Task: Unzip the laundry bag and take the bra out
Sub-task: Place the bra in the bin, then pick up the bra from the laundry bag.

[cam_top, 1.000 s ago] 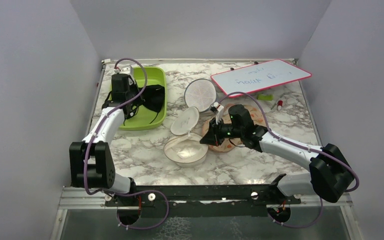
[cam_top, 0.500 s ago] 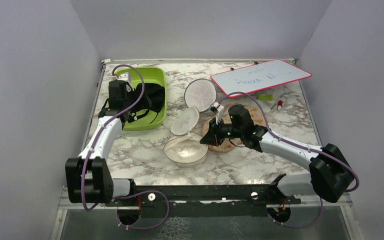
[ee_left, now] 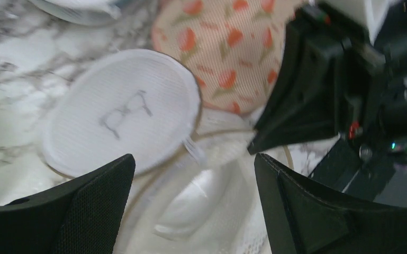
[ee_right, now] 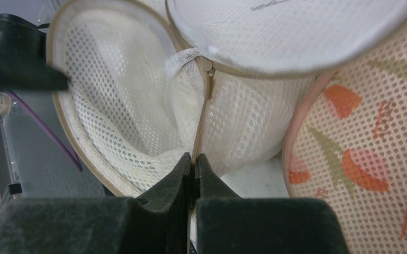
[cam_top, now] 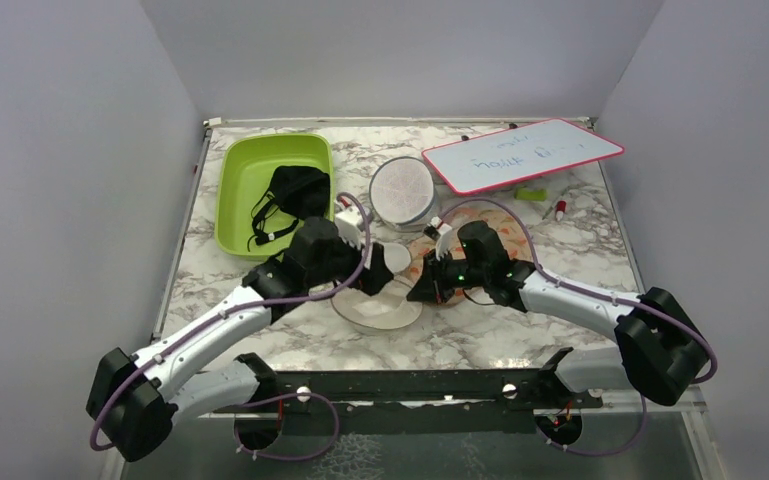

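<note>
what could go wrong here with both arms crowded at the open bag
1. The right jaws are shut on the zipper seam of the bag. A pull could drag or tip the light bag onto the floral pouch beside it.
2. The left jaws hang open just above the bag, close to the right jaws, so the two could collide.

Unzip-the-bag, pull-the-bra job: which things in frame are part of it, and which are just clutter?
Job:
- laundry bag, unzipped, lid flipped back
- bra, lying in the green tub
- right gripper, pinching the bag's zipper seam
- left gripper, open over the bag

Clutter:
- plain mesh pod
- floral pouch
- whiteboard
- marker
</note>
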Tool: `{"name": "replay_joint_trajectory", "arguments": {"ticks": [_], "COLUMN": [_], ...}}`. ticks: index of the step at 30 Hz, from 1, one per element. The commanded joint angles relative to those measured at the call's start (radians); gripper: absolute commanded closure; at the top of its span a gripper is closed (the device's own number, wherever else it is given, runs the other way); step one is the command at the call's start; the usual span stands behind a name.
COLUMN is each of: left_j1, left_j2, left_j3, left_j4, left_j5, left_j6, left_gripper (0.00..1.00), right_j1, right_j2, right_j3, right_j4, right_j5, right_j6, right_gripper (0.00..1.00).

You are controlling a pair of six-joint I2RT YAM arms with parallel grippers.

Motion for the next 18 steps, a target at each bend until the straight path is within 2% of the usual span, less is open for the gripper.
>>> {"name": "replay_joint_trajectory", "arguments": {"ticks": [1,5,8,12,16,17,18], "left_j1": [-0.191,-0.353,-0.405,-0.41,-0.411,-0.411,-0.41], "left_j2": [-0.063,-0.062,-0.02,0.086,0.137,0.131,0.125], "left_j3": [-0.097,-0.142,-0.146,-0.086,-0.07,-0.075,-0.084], "left_j4": [0.021,0.014,0.01,-0.033,-0.069,-0.057,-0.038], "left_j5": [-0.164,-0.285,-0.334,-0.4,-0.454,-0.449,-0.437], "left_j6": [-0.036,-0.065,-0.084,-0.097,-0.144,-0.144,-0.14], "left_gripper": [0.3,0.54,0.59,0.69,0.71,0.68,0.6], "right_j1": [0.005,0.005,0.005,0.005,0.005,0.005,0.005], "right_j2": [-0.018,-0.041,-0.057,-0.057,-0.067,-0.071,-0.072], "right_j3": [-0.036,-0.043,-0.037,-0.024,-0.006,-0.007,0.0], "right_j4": [0.044,0.031,0.019,0.001,-0.017,-0.011,-0.015], "right_j5": [0.014,0.037,0.052,0.057,0.076,0.086,0.098], "right_j6": [0.045,0.046,0.041,0.037,0.026,0.021,0.013], "right_gripper": [0.99,0.99,0.99,0.99,0.99,0.99,0.99]}}
